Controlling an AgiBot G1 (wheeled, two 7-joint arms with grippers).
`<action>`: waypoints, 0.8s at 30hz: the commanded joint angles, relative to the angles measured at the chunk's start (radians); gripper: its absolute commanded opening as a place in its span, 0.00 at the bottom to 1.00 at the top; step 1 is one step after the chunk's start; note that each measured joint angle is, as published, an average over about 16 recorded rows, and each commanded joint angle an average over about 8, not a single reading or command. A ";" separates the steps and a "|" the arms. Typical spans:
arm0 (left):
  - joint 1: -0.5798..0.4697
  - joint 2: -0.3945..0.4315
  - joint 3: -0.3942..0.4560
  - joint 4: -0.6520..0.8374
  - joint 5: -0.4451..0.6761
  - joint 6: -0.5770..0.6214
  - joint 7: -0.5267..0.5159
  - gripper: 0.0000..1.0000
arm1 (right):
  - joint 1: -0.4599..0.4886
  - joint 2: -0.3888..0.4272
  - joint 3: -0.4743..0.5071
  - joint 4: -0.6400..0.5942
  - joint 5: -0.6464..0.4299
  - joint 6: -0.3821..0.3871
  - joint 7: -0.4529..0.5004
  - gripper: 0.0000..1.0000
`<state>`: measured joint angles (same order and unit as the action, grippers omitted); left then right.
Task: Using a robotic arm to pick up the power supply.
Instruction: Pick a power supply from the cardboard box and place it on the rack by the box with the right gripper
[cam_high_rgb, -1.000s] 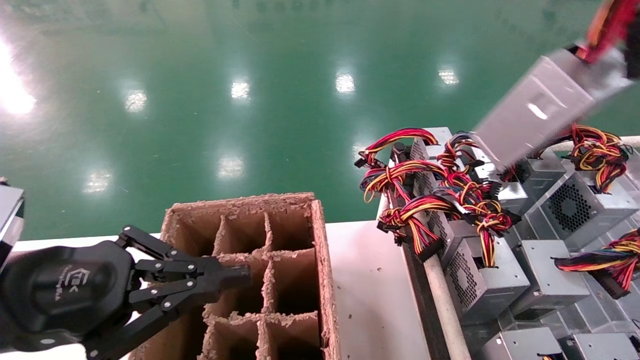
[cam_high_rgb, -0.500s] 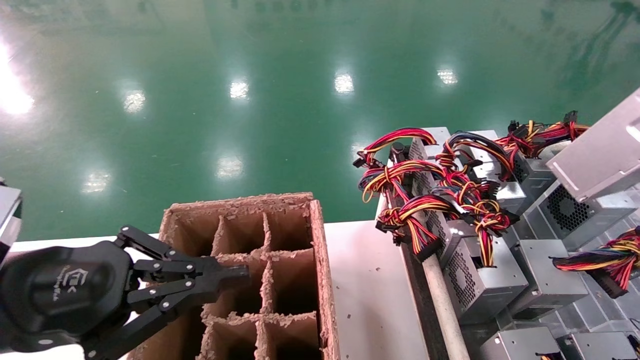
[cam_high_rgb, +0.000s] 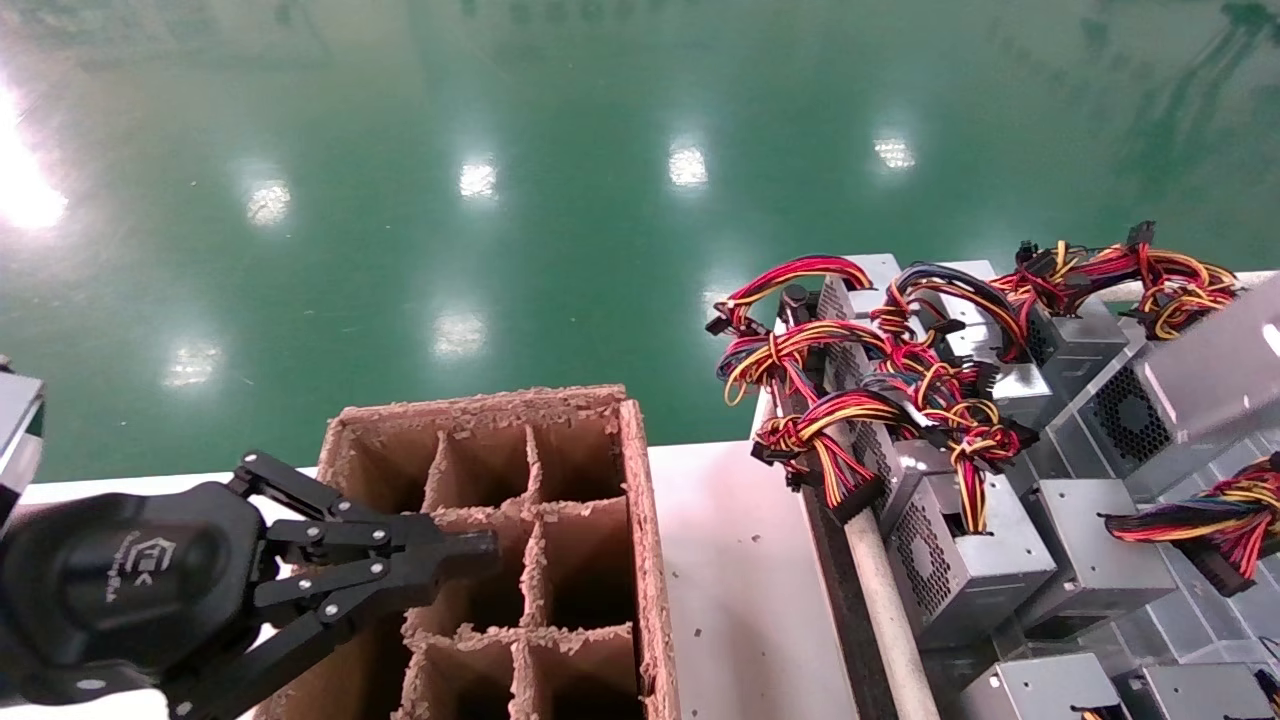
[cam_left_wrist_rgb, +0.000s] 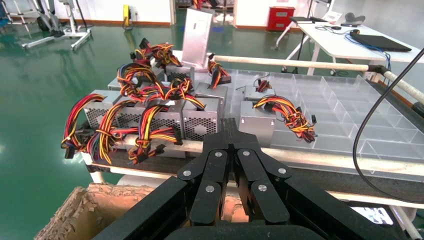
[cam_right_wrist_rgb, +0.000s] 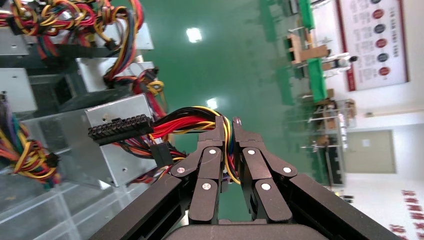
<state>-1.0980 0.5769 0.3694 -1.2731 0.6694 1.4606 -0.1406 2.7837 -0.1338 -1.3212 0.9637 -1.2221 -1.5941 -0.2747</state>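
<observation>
The power supply (cam_right_wrist_rgb: 112, 145) is being held aloft by its wires (cam_right_wrist_rgb: 192, 122), pinched in the right end effector (cam_right_wrist_rgb: 227, 125); the grasp appears done, carrying remains. The left end effector (cam_high_rgb: 470, 550) is being kept pressed together near the cardboard crate (cam_high_rgb: 640, 520).

1. The left tool (cam_high_rgb: 485, 548) lies low at the near left of the head view, its round black body with a white logo nearest the camera and its linkage fingers stretched forward and to the right.
2. Its fingertips are pressed together with no gap between them and nothing held; the left wrist view (cam_left_wrist_rgb: 231, 131) shows the same meeting of the tips.
3. A silver-grey wrist block of the left arm (cam_high_rgb: 18, 420) shows at the left edge of the head view.
4. The right tool (cam_right_wrist_rgb: 227, 125) shows only in its own wrist view, its fingers clamped on a bundle of red, yellow and black wires (cam_right_wrist_rgb: 187, 121).
</observation>
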 joint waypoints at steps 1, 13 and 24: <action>0.000 0.000 0.000 0.000 0.000 0.000 0.000 0.00 | -0.008 0.003 -0.010 -0.007 0.002 -0.001 -0.004 0.00; 0.000 0.000 0.000 0.000 0.000 0.000 0.000 0.00 | -0.048 0.098 -0.081 -0.026 0.176 -0.003 0.122 0.00; 0.000 0.000 0.000 0.000 0.000 0.000 0.000 0.00 | -0.069 0.232 -0.043 0.006 0.158 0.007 0.178 0.00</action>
<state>-1.0980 0.5768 0.3697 -1.2731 0.6692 1.4605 -0.1404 2.7131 0.0917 -1.3676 0.9652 -1.0538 -1.5871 -0.0992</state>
